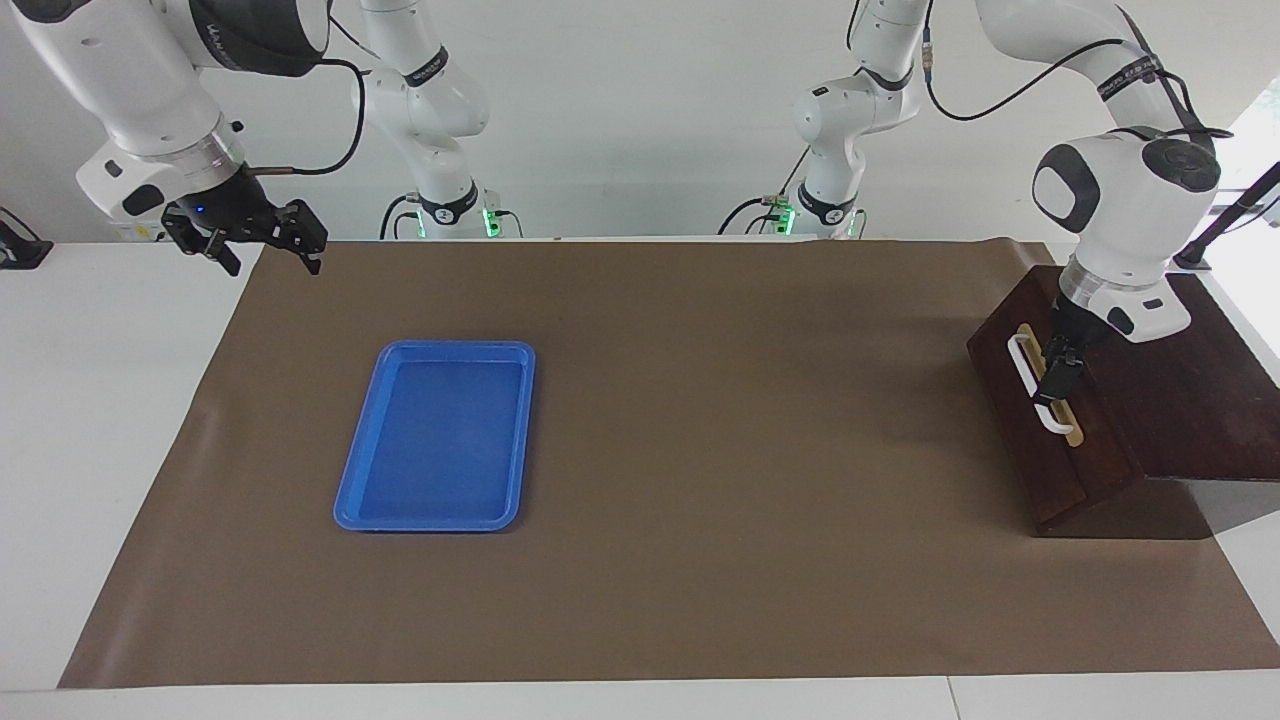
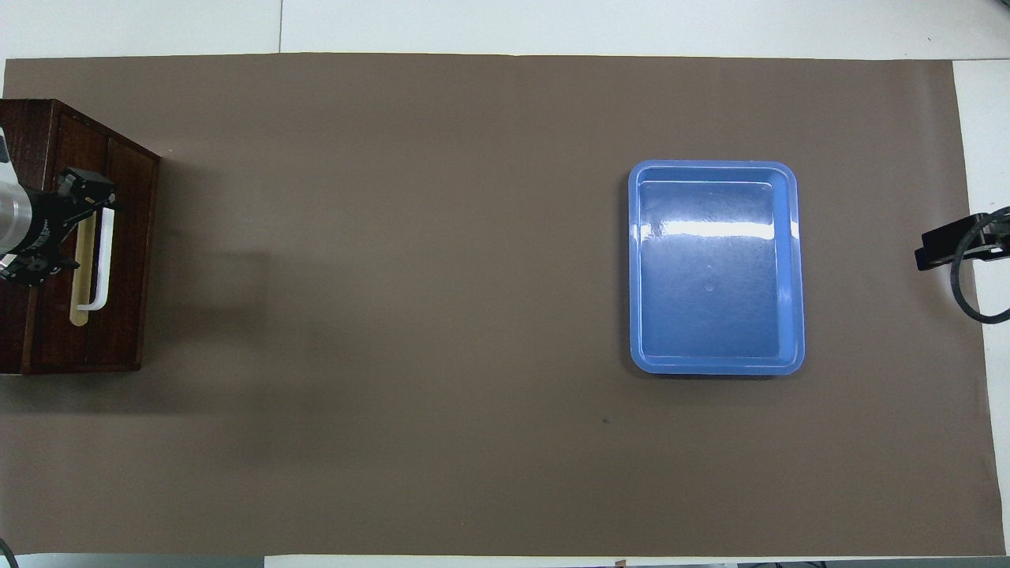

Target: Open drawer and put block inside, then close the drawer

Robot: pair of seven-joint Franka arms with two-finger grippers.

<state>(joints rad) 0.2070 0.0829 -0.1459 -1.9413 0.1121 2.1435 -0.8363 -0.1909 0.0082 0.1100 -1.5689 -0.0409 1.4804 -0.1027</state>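
The dark brown drawer [image 1: 1035, 455] sits shut in its dark box at the left arm's end of the table; it also shows in the overhead view [image 2: 130, 260]. Its white bar handle [image 1: 1018, 352] lies on a tan strip [image 2: 79, 308]. My left gripper [image 1: 1057, 385] is down at the middle of the handle, against the drawer front, and shows in the overhead view [image 2: 85, 199] at the handle's farther half. My right gripper [image 1: 268, 258] hangs open and empty in the air over the table's edge at the right arm's end. The yellow block is not in view.
A blue plastic tray [image 1: 360, 500] lies empty on the brown mat toward the right arm's end; it also shows in the overhead view [image 2: 795, 268]. The brown mat [image 1: 720, 450] covers most of the white table.
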